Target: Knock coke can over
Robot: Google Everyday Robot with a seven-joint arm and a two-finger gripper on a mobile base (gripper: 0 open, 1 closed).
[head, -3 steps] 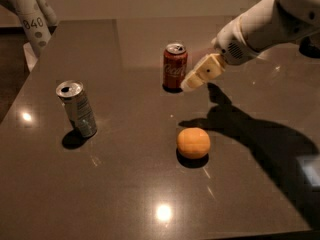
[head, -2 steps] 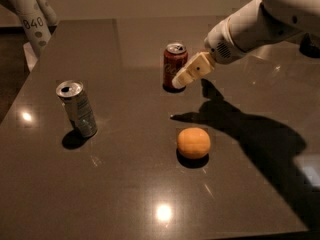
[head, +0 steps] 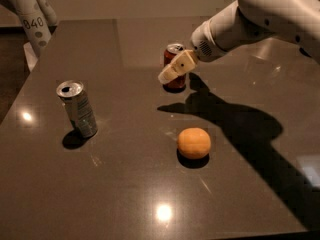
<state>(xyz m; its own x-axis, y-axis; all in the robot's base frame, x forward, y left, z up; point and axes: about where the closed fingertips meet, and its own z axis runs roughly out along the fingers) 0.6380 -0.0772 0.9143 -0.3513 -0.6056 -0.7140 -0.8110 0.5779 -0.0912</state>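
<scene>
The red coke can (head: 172, 59) with a silver top stands upright near the far middle of the dark table (head: 125, 184). My gripper (head: 170, 73) reaches in from the upper right on a white arm. Its cream fingers lie across the front of the can and cover the can's middle. I cannot tell whether they touch the can.
A silver-grey can (head: 78, 108) stands upright at the left. An orange (head: 194, 143) sits in front of the coke can, nearer the camera. A white post marked 040 (head: 31, 19) stands off the table's far left corner. The arm's shadow falls across the right side.
My gripper has moved left, from the right side of the coke can to across its front. The can still stands upright. The other things have not moved.
</scene>
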